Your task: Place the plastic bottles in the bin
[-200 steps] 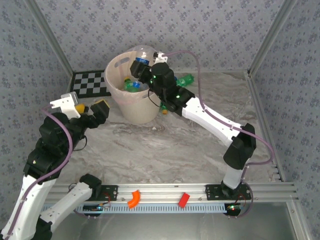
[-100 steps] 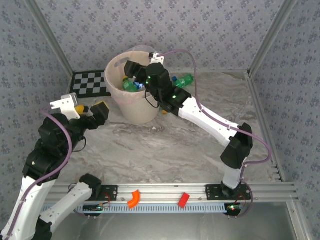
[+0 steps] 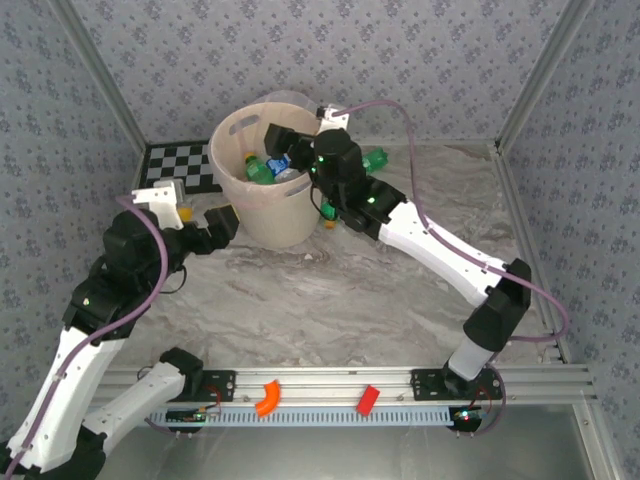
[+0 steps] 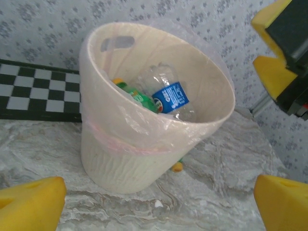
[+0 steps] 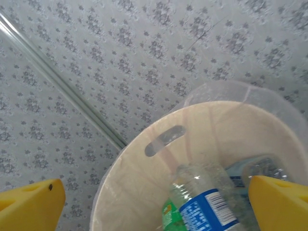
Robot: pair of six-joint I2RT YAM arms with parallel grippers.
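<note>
The pale bin [image 3: 250, 215] stands at the back of the table and holds a green bottle [image 3: 258, 170] and a clear blue-labelled bottle [image 3: 284, 168]. My right gripper [image 3: 281, 143] hovers open over the bin's mouth. From the right wrist, the clear bottle [image 5: 207, 207] and green bottle [image 5: 168, 215] lie below my right gripper [image 5: 154, 192] inside the bin [image 5: 130, 173]. My left gripper [image 3: 222, 225] is open, just left of the bin. Its wrist view faces the bin [image 4: 125, 154], the clear bottle [image 4: 171, 96] and the green bottle [image 4: 137, 97]. Another green bottle [image 3: 372, 160] lies behind the right arm. An orange-capped bottle [image 3: 328, 214] lies at the bin's right foot.
A black-and-white checkerboard [image 3: 180, 167] lies left of the bin against the back wall. An orange block [image 3: 266, 397] and a red block [image 3: 368, 400] sit on the front rail. Patterned walls close in the back and sides. Open marble tabletop [image 3: 330, 300] lies between the arms.
My left arm has swung right, bringing its gripper close to the bin's left side. My right gripper has stayed over the bin's mouth, shifting slightly, while its elbow moved right.
</note>
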